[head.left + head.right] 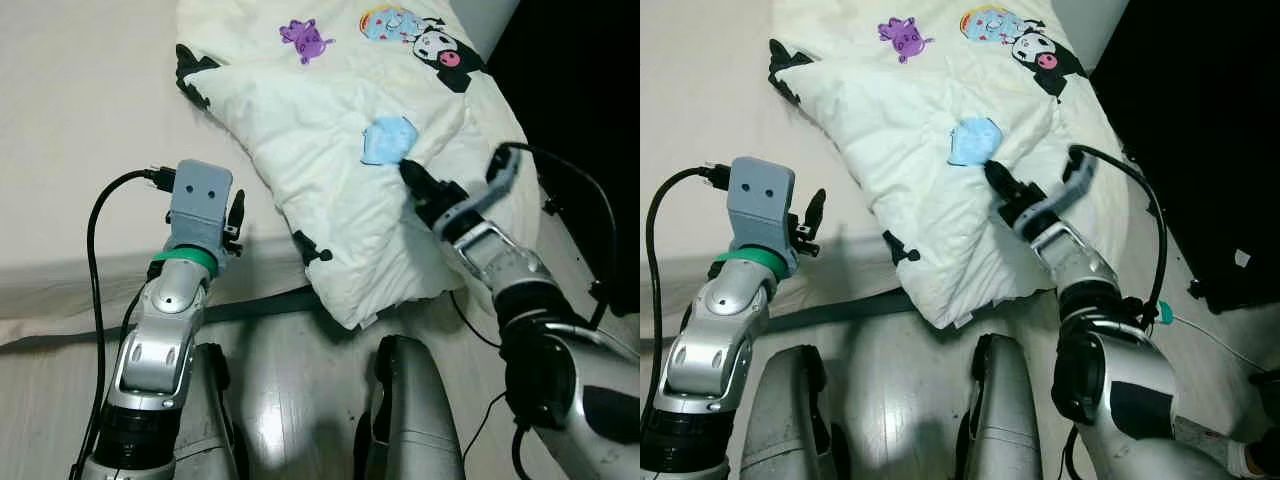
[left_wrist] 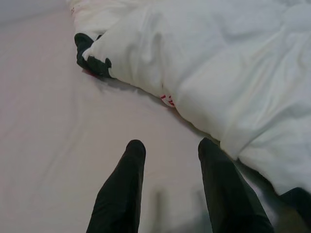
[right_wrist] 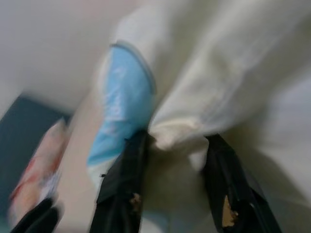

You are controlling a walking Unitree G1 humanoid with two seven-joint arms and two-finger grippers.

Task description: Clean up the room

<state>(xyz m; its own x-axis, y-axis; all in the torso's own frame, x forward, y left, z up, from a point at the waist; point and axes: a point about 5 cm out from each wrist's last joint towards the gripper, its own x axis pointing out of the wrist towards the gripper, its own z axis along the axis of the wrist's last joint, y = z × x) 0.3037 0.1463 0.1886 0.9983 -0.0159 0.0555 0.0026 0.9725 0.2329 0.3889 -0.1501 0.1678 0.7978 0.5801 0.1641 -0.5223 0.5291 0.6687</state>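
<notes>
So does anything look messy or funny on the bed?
Yes. The white cartoon-print comforter lies bunched in a crooked heap, one corner hanging over the bed's edge toward the floor. The right gripper is pressed into it by a light blue patch, fabric bunched between its fingers. The left gripper hovers open over the bare sheet.

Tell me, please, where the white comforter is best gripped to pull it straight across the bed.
Probably the raised fold beside the light-blue patch, where the right gripper already has cloth of the white comforter bunched between its jaws. Come from the bed's foot edge: that ridge stands proud.
</notes>
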